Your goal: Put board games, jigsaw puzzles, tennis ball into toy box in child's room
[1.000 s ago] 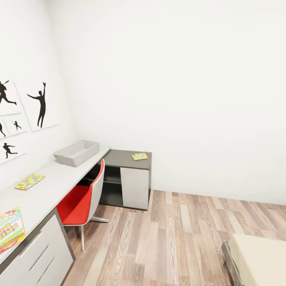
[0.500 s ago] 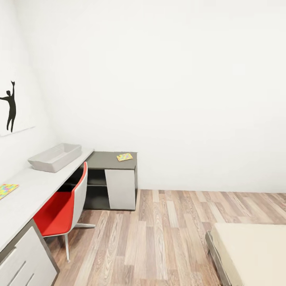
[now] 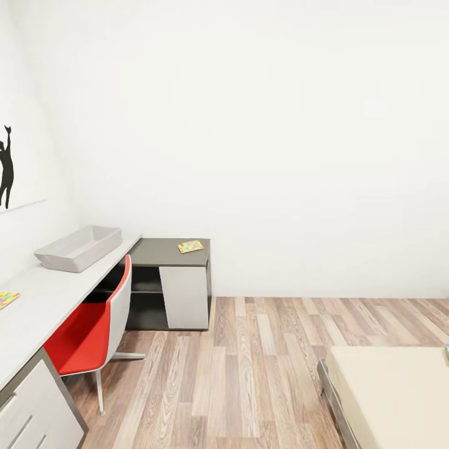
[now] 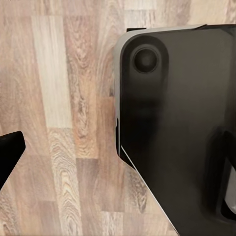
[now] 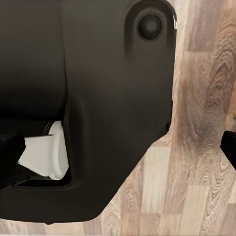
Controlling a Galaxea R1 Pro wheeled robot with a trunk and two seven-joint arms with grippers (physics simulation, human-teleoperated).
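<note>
While both wrist views look down past the robot's dark base [image 4: 182, 128] at the wood-plank floor [image 3: 262, 368], only dark finger edges show, so how far either gripper stands open cannot be told. Nearest, at right, the bed [image 3: 399, 399], cream top, a small coloured thing at its far edge. At left, the table [image 3: 43, 299] carries a jigsaw puzzle [image 3: 7, 299], a red chair [image 3: 93, 330] tucked beside. Farther along sits the toy box [image 3: 79, 248]. Beyond, another jigsaw puzzle [image 3: 191, 246] lies on a dark cabinet [image 3: 174, 287].
</note>
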